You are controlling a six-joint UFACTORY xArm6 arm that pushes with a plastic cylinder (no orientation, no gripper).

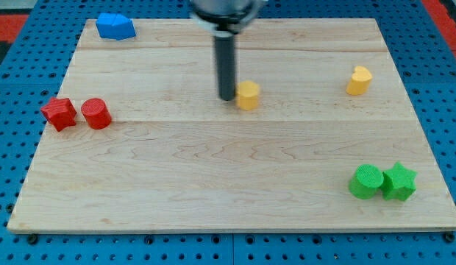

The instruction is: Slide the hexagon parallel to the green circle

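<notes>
The yellow hexagon (248, 96) lies near the board's middle, a little toward the view's top. My tip (226, 97) stands just to its left, touching or almost touching it. The green circle (367, 181) sits at the lower right of the board, with a green star (399, 182) touching its right side.
A second yellow block (358, 80) lies at the upper right. A red star (59, 113) and a red cylinder (96, 113) sit side by side at the left edge. A blue block (115, 26) lies at the top left corner of the wooden board (213, 191).
</notes>
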